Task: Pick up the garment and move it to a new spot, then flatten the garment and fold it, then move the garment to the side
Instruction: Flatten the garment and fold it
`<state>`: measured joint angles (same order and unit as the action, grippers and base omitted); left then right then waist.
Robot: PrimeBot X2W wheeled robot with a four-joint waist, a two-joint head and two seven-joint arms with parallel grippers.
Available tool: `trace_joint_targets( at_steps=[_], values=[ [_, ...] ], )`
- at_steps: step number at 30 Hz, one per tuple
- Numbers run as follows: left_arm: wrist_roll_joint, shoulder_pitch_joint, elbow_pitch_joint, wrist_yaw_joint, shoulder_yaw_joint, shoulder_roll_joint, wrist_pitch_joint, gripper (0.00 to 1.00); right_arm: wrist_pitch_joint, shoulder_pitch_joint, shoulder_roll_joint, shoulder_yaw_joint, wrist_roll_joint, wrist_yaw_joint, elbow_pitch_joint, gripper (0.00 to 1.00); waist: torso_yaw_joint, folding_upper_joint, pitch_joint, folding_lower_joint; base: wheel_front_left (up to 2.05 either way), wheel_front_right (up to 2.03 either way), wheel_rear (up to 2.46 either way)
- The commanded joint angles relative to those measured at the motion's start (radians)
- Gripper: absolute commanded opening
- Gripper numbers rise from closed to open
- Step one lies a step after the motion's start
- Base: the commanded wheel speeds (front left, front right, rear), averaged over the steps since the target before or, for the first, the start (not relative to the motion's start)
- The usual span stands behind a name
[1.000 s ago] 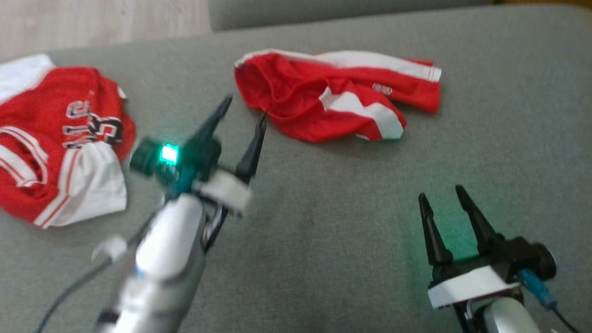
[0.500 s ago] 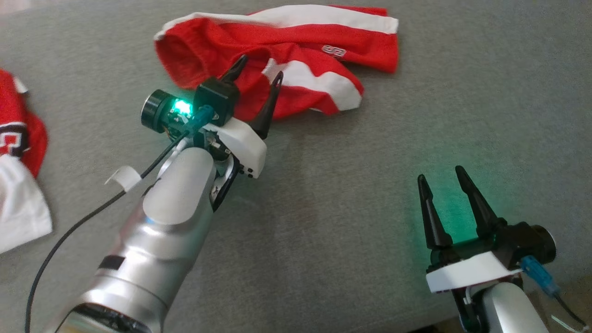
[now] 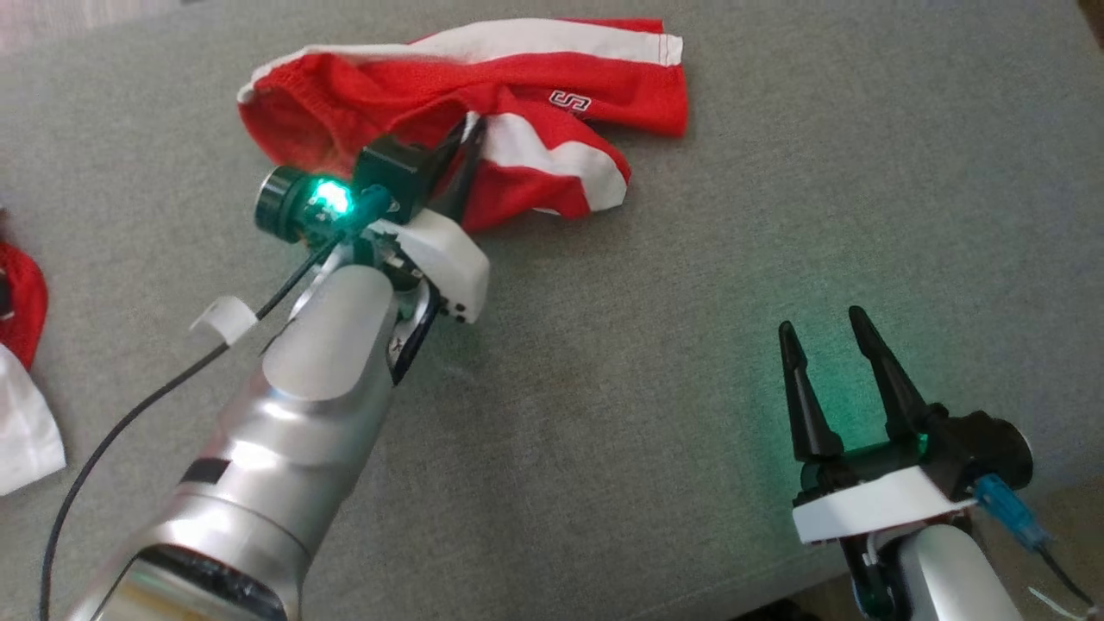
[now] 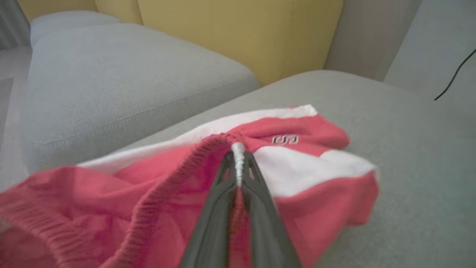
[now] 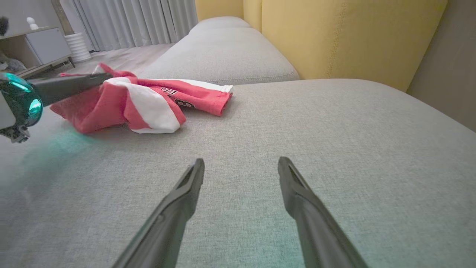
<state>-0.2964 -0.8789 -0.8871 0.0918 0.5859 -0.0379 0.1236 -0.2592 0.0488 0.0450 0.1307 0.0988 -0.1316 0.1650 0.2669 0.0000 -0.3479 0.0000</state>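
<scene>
Garment [image 3: 630, 103] crumpled on a grey sofa cushion [image 3: 655, 362].
Left gripper [image 3: 466, 138] is clamped on a fold by its waistband; right gripper [image 3: 822, 326] stands spread and empty, well apart from it. Yellow backrest [image 5: 334, 33] and curtains [image 5: 141, 18] lie behind.

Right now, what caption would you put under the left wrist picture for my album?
The left gripper pinches a bunched fold of the red-and-white garment on the grey sofa cushion.

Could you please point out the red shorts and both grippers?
red shorts [image 3: 634, 108], head view, on the upper red panel.
left gripper [image 4: 238, 160], left wrist view, between its fingertips, shut on the shorts.
right gripper [image 3: 820, 321], head view, midway between its open fingertips.
</scene>
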Motion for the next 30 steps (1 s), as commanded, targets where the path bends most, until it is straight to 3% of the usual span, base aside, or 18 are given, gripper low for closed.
trace_joint_targets(
  at_steps=[1,9,18,24,30],
  values=[
    [-0.009,-0.045,0.042,0.005,-0.014,-0.013,0.012,0.00,-0.003,-0.007,0.005,0.026,0.007,0.001,-0.025,1.00,-0.002,0.0000,0.016,0.0000,0.00,0.00,0.00],
    [-0.112,-0.113,0.245,0.027,0.053,-0.012,-0.027,0.00,-0.003,-0.020,0.005,0.062,0.023,0.001,-0.010,1.00,0.007,0.0000,0.123,0.0000,0.00,0.00,0.00],
    [-0.167,-0.211,0.516,0.011,-0.016,-0.064,-0.124,0.00,-0.003,-0.047,0.005,0.077,0.024,0.001,-0.001,1.00,-0.035,0.0000,0.213,0.0000,0.00,0.00,0.00],
    [-0.243,0.015,0.603,-0.005,-0.043,-0.166,-0.187,0.00,-0.003,-0.057,0.005,0.083,0.022,0.001,-0.004,1.00,-0.099,0.0000,0.242,0.0000,0.00,0.00,0.00],
    [-0.350,0.329,0.607,-0.004,-0.074,-0.255,-0.160,0.00,-0.003,-0.061,0.005,0.079,0.016,0.001,0.018,1.00,-0.157,0.0000,0.237,0.0000,0.00,0.00,0.00]
  ],
)
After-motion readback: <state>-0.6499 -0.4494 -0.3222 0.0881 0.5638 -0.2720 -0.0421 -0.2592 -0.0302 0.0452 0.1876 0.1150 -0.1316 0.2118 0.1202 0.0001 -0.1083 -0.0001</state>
